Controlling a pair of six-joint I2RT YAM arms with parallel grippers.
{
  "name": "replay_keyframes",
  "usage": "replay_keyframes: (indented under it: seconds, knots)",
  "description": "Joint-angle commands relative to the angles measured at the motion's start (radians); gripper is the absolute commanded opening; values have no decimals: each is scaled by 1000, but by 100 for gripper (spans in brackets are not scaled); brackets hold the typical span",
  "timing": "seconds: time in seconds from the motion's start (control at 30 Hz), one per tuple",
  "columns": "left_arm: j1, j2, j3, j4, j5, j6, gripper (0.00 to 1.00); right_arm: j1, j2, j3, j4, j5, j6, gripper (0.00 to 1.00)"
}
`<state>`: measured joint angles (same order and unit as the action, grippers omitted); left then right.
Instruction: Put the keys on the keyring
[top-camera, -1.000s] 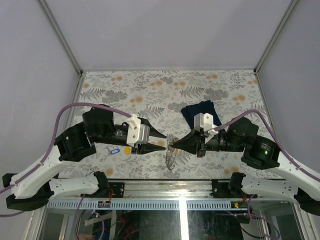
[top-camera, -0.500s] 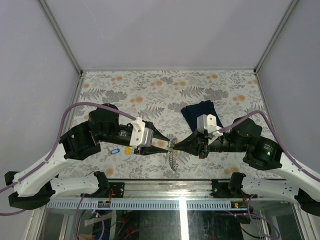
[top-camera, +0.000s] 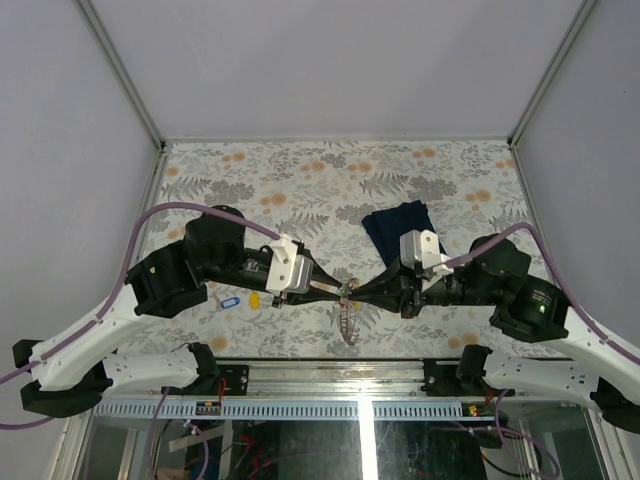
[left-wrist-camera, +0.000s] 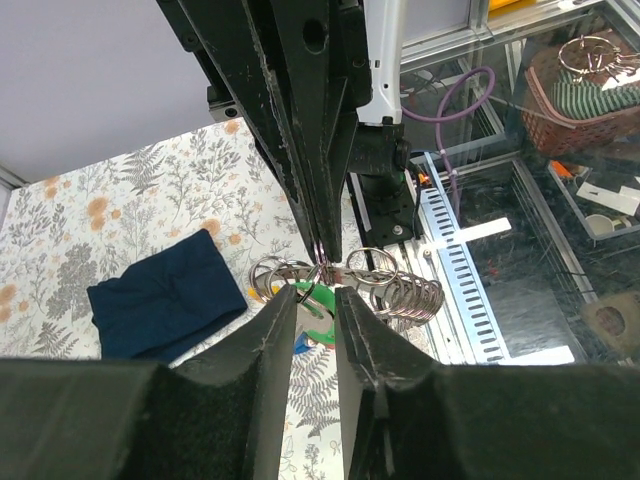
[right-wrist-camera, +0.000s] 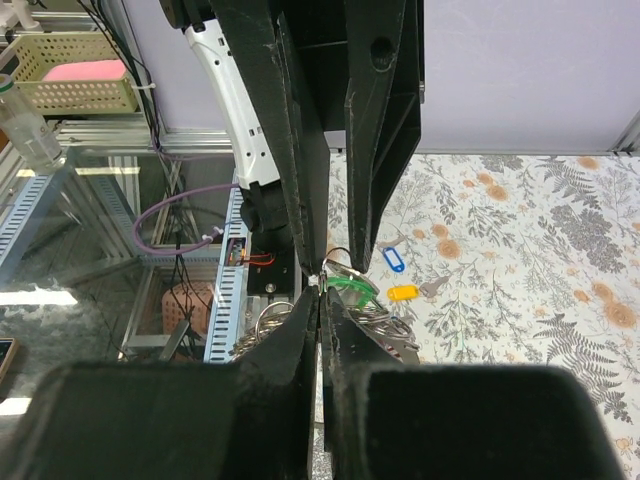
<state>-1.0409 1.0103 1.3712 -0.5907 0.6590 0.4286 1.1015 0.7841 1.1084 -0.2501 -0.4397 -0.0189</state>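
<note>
My right gripper (top-camera: 358, 292) is shut on the keyring (top-camera: 347, 318), a chain of silvery rings hanging below it near the table's front edge; the keyring also shows in the left wrist view (left-wrist-camera: 405, 295) and the right wrist view (right-wrist-camera: 390, 330). My left gripper (top-camera: 338, 289) meets it tip to tip. Its jaws stand a narrow gap apart, straddling the green-tagged key (left-wrist-camera: 318, 303) at the keyring; this key shows too in the right wrist view (right-wrist-camera: 350, 285). A blue-tagged key (top-camera: 229, 300) and a yellow-tagged key (top-camera: 254, 299) lie on the table under the left arm.
A dark navy folded cloth (top-camera: 400, 228) lies behind the right gripper on the floral table (top-camera: 300, 180). The table's metal front rail (top-camera: 330, 370) runs just below the hanging keyring. White walls enclose left, right and back.
My left gripper has moved slightly right, still at the right gripper, and its jaws have narrowed from wide open. The right gripper with the keyring has shifted slightly right.
</note>
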Motion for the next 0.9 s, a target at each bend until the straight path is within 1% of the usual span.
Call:
replay_keyframes:
  seconds: [0.0, 0.13, 0.3, 0.5, 0.87]
  knots:
    - [-5, -5, 6, 54, 16, 14, 20, 3, -19, 17, 90, -11, -7, 0]
    - [-6, -7, 6, 54, 13, 15, 13, 4, -25, 16, 92, -8, -3, 0]
    - [-6, -10, 8, 70, 3, 10, 1, 3, -23, 17, 93, -10, 2, 0]
    - [-4, -21, -12, 108, 2, -11, 0, 3, -34, 10, 117, 8, 11, 0]
    - [-4, -38, -41, 148, -5, -34, 0, 3, -80, -57, 269, 94, 73, 0]
